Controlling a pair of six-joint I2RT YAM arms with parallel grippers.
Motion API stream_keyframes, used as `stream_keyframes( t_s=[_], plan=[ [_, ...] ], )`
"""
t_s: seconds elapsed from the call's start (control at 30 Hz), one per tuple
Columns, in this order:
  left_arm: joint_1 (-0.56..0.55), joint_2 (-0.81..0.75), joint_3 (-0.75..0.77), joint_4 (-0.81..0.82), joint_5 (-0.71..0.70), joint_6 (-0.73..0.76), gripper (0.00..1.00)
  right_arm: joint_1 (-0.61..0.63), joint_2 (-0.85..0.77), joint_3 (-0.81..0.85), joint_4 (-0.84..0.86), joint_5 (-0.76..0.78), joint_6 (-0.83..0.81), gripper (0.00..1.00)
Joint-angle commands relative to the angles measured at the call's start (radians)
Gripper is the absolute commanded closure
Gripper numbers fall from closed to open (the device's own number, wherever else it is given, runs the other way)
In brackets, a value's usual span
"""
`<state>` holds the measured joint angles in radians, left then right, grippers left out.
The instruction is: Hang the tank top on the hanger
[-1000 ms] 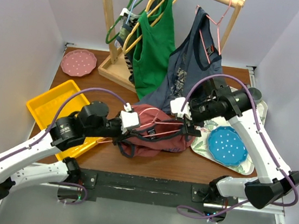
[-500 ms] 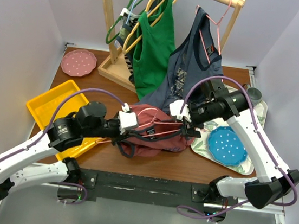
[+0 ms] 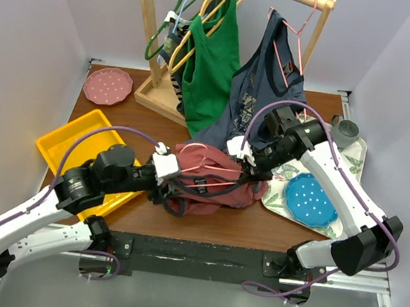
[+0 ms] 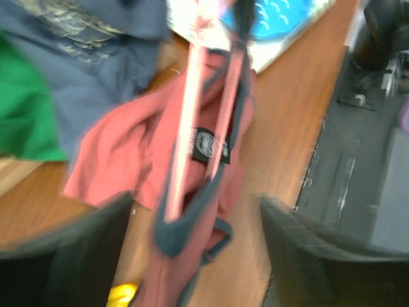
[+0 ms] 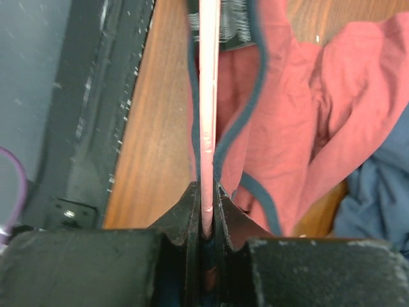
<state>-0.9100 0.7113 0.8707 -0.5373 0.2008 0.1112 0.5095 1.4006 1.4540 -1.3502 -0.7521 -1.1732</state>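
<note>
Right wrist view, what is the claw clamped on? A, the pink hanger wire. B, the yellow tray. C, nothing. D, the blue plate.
A: the right claw is shut on the thin pink wire of the hanger, with the red tank top bunched beside it.

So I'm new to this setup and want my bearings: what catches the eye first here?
The faded red tank top is bunched mid-table between both arms, with the pink hanger lying along it, pinched by the fingers of the right gripper. Behind it, a wooden rack holds a green tank top and a navy tank top; a yellow tray sits left.
</note>
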Motion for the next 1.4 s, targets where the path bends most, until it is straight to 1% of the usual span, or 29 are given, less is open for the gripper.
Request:
stream_keyframes(
  t_s=[0.0,0.03,0.1,0.13,0.17,0.23,0.3,0.33,0.4,0.43,0.5,0.53,0.6,0.63,0.7,0.73,0.83,0.9,1.0,1.1,1.13,1.37],
  plan=[
    [0.002,-0.103,0.013,0.065,-0.184,-0.054,0.01,-0.003,-0.09,-0.001,-0.044,-0.014,0.203,1.0],
    [0.002,-0.121,0.014,0.062,-0.237,-0.065,0.0,-0.003,-0.109,-0.009,-0.029,0.003,0.271,1.0],
    [0.002,-0.165,0.016,0.043,-0.288,-0.068,0.0,-0.006,-0.169,-0.027,0.032,0.069,0.348,1.0],
    [0.002,-0.182,0.016,0.037,-0.337,-0.071,0.0,-0.009,-0.192,-0.032,0.058,0.097,0.438,1.0],
    [0.002,-0.197,0.008,0.028,-0.365,-0.076,0.0,-0.014,-0.216,-0.04,0.115,0.13,0.487,1.0],
    [0.002,-0.257,-0.022,0.026,-0.447,-0.097,0.0,-0.046,-0.279,-0.035,0.149,0.222,0.593,1.0],
    [0.002,-0.323,-0.058,0.037,-0.484,-0.105,0.0,-0.09,-0.311,-0.024,0.194,0.292,0.677,1.0],
    [0.002,-0.346,-0.1,0.042,-0.485,-0.149,0.0,-0.112,-0.316,-0.014,0.2,0.334,0.746,1.0],
    [0.002,-0.41,-0.151,0.069,-0.475,-0.175,0.0,-0.155,-0.321,-0.001,0.22,0.358,0.811,1.0],
    [0.002,-0.43,-0.2,0.076,-0.471,-0.203,0.0,-0.169,-0.324,0.018,0.229,0.375,0.864,1.0],
    [0.002,-0.483,-0.243,0.102,-0.466,-0.229,0.0,-0.195,-0.315,0.048,0.275,0.417,0.932,1.0],
    [0.002,-0.493,-0.255,0.118,-0.463,-0.245,0.0,-0.198,-0.293,0.089,0.296,0.447,0.992,1.0],
    [0.002,-0.516,-0.256,0.109,-0.472,-0.248,0.0,-0.198,-0.256,0.14,0.309,0.5,1.024,1.0],
    [0.002,-0.523,-0.262,0.108,-0.478,-0.251,0.0,-0.198,-0.217,0.202,0.307,0.504,1.041,1.0],
    [0.002,-0.539,-0.262,0.108,-0.476,-0.252,0.0,-0.198,-0.187,0.262,0.316,0.493,1.063,1.0],
    [0.002,-0.544,-0.263,0.108,-0.472,-0.257,0.0,-0.197,-0.167,0.326,0.318,0.487,1.095,1.0],
    [0.002,-0.562,-0.265,0.1,-0.477,-0.271,0.0,-0.198,-0.101,0.417,0.329,0.464,1.156,1.0],
    [0.002,-0.573,-0.268,0.099,-0.48,-0.278,0.0,-0.197,-0.052,0.457,0.335,0.427,1.199,1.0],
    [0.002,-0.581,-0.271,0.092,-0.485,-0.288,0.0,-0.197,0.001,0.525,0.347,0.427,1.253,1.0],
    [0.002,-0.587,-0.274,0.091,-0.491,-0.301,0.0,-0.198,0.052,0.583,0.379,0.48,1.287,1.0],
    [0.002,-0.589,-0.276,0.094,-0.494,-0.306,0.0,-0.197,0.067,0.633,0.382,0.517,1.293,1.0],
    [0.002,-0.575,-0.279,0.105,-0.5,-0.315,0.0,-0.197,0.178,0.762,0.422,0.64,1.327,1.0]
  ],
)
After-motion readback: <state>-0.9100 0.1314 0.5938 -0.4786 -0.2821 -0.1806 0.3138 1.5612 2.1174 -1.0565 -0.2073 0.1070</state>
